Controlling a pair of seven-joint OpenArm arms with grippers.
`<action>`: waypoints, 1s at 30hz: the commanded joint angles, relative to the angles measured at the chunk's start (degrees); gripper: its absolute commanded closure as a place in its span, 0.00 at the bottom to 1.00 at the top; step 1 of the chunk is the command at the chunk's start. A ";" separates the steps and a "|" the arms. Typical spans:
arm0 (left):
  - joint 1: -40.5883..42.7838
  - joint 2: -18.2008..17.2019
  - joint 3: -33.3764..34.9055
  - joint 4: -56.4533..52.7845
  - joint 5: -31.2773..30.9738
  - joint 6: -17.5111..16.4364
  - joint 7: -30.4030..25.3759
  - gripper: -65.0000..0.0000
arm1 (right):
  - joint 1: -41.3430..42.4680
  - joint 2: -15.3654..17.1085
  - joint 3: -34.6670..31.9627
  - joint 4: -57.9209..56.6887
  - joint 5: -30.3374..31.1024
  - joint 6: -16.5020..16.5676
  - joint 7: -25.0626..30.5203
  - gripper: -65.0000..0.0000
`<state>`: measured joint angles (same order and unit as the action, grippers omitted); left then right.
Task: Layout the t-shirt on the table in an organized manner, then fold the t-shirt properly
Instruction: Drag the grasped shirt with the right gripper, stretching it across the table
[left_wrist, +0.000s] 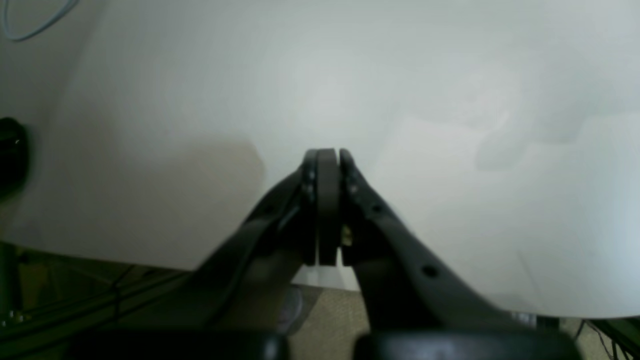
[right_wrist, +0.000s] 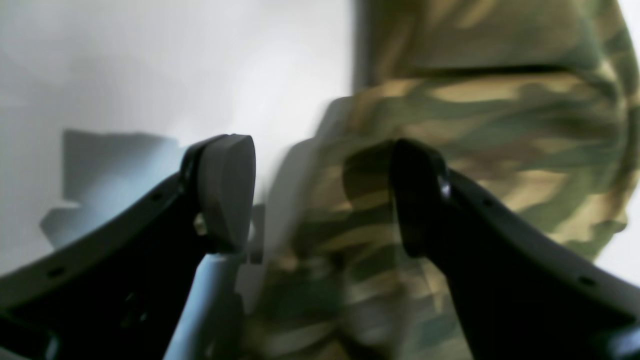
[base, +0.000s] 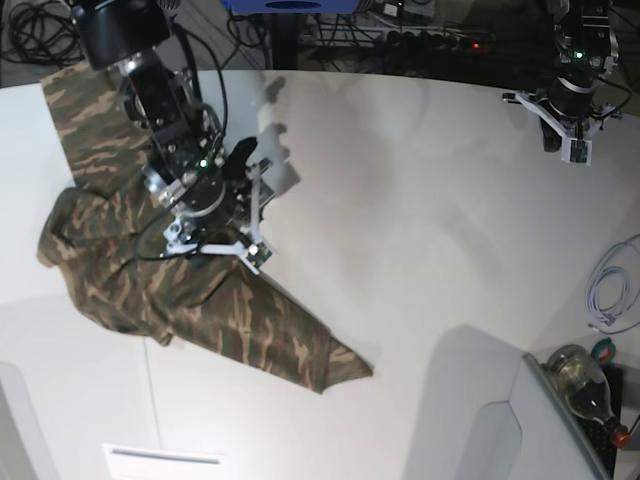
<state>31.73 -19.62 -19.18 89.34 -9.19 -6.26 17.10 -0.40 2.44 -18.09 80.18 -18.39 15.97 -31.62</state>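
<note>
Both claws matter, but the right gripper (right_wrist: 322, 195) is the one at work: its jaws stand wide apart with nothing clamped between them, hanging over the camouflage t-shirt (base: 190, 290). In the right wrist view one pad sits against white table (right_wrist: 150, 65) and the other against the cloth, so the claw straddles a shirt edge; whether either pad touches the fabric cannot be told through the blur. The left gripper (left_wrist: 327, 165) is pressed fully shut on nothing, parked over bare tabletop at the far side, well apart from the shirt.

The shirt lies bunched on the table's left part in the base view, one strip reaching toward the far corner and another trailing diagonally toward the near edge. It looks far from laid out, so spreading seems to be the step in hand.

Risks from here, as I judge them:
- Closing where the cloth is doubled could pinch several layers at once, and a pull would then drag the whole heap instead of opening it.
- Closing too near the edge could catch only a sliver, which may slip free mid-pull.
- The arm's body hangs low over the crumpled middle; a sideways sweep could snag and rumple it further.
- With the other arm idle, nothing anchors the shirt, so it may slide toward the table edge.
</note>
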 joint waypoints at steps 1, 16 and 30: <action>0.23 -0.82 -0.38 0.64 0.00 0.06 -1.15 1.00 | 0.98 -0.46 0.20 -0.49 -0.20 -0.54 0.80 0.40; 0.05 -1.00 -0.38 0.55 0.00 0.06 -1.15 1.00 | -4.21 -1.25 -0.16 10.85 0.24 -0.01 -1.31 0.99; -3.11 -1.17 -0.03 -0.33 0.09 0.06 -1.06 1.00 | -2.89 -2.22 8.81 22.46 12.55 13.79 -9.48 0.99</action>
<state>28.80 -19.88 -18.90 88.20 -9.06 -6.44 17.32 -3.22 0.27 -9.26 102.06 -6.26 29.28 -41.23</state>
